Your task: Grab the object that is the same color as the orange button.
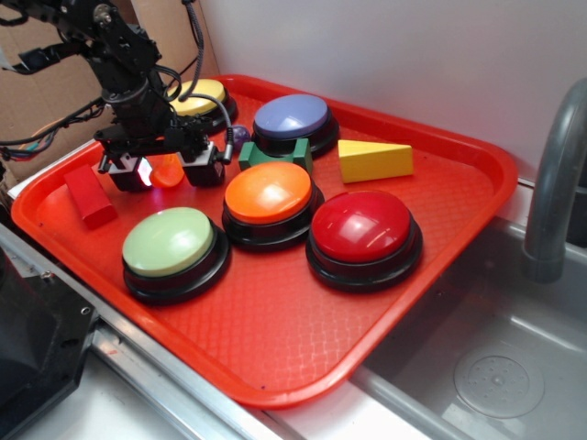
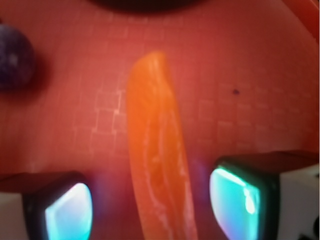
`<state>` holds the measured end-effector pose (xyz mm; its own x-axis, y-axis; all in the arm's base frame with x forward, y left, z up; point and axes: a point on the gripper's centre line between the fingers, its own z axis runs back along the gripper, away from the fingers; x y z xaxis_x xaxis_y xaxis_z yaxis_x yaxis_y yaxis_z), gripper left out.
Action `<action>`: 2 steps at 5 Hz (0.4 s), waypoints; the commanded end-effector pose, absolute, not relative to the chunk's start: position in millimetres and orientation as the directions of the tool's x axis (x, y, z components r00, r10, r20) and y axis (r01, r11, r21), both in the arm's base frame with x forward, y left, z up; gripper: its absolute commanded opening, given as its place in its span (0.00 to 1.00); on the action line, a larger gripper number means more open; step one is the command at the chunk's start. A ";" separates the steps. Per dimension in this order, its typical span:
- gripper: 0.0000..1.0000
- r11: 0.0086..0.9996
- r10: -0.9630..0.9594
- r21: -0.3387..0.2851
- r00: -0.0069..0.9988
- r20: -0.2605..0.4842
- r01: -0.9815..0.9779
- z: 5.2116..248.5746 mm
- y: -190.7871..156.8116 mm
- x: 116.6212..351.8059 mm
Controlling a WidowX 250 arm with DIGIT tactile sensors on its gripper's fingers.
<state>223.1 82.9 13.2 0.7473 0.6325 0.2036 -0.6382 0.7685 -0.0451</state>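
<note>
So the black gripper (image 1: 168,172) sits low over the red plastic tray (image 1: 440,229), fingers apart with the small glossy orange crescent toy (image 2: 157,150) standing between the pads (image 2: 70,212) (gaps on both sides in the wrist view). The big orange dome button (image 1: 268,192) is just beside it.

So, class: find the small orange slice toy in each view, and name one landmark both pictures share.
Exterior: orange slice toy sits at upper left on the red tray, between the tool's fingers.
Wrist: orange slice toy runs down the centre.
Shared landmark: purple ball, upper left in wrist.
</note>
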 end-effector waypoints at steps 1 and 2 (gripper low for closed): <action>0.00 0.747 0.656 -0.060 0.717 0.236 -0.663 19.7 88.8 220.6; 0.00 0.731 0.669 -0.025 0.710 0.221 -0.682 25.7 89.8 220.9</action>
<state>215.1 83.6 15.0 0.7114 0.6804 0.1762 -0.6903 0.7235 -0.0067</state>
